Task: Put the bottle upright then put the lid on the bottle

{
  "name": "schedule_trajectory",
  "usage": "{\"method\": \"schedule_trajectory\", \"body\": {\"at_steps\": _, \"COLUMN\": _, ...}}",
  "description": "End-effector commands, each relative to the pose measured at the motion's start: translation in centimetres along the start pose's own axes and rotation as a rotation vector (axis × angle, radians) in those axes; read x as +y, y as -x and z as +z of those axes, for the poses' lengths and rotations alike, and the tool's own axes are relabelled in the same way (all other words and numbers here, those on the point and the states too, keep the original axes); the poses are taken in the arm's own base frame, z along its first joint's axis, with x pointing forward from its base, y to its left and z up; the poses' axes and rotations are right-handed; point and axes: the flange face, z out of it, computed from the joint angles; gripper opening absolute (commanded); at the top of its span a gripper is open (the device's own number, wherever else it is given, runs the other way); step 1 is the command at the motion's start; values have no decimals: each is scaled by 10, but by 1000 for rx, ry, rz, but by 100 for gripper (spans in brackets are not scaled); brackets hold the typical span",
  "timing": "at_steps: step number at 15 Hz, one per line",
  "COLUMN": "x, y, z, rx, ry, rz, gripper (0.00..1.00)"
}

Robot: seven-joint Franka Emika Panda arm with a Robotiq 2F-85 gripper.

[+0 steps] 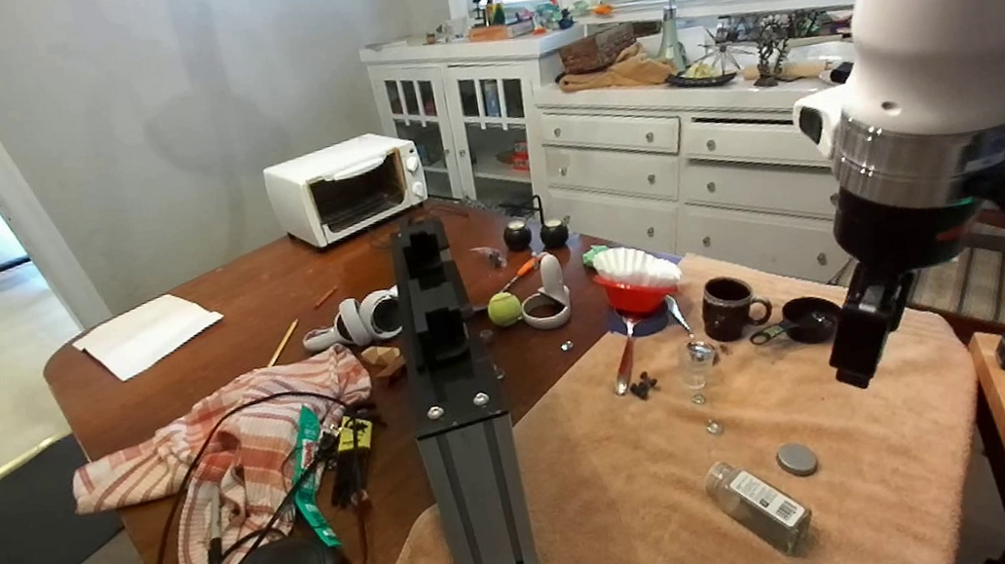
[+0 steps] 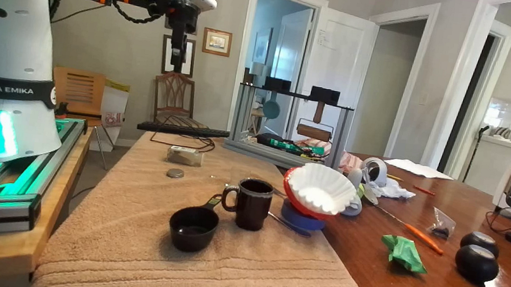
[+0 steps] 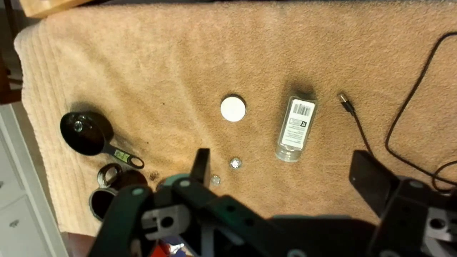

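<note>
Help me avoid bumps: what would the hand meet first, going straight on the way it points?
Probably the bottle, seen ahead of the open hand; depth is unclear, so the towel beside it could come first.

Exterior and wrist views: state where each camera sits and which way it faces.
An exterior view: raised, near the metal frame, facing the white drawers; arm and gripper at picture right.
An exterior view: near the striped end of the towel, facing the white door; base, arm and gripper at picture left.
Wrist view: on the arm, looking down at the bottle and lid; open gripper fingers at bottom.
Both exterior views share the mug and bottle.
</note>
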Motion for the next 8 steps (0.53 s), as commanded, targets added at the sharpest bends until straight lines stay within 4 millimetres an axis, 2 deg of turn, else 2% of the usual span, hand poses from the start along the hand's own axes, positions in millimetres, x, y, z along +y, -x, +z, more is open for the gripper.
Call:
{"method": "schedule_trajectory", "body": {"at_steps": 1, "x": -14, "y": -33, "z": 39, "rx": -130, "ry": -84, "rz": 104, "gripper": 100}}
{"method": "schedule_trajectory", "body": {"at_steps": 5, "x": -18, "y": -69, "z": 80, "rx": -225, "ry": -222, "rz": 51, "gripper": 100}}
{"method": "schedule_trajectory", "body": {"at_steps": 8, "x": -24, "y": -89, "z": 108, "rx": -304, "ry": -334, "rz": 3, "gripper": 100}}
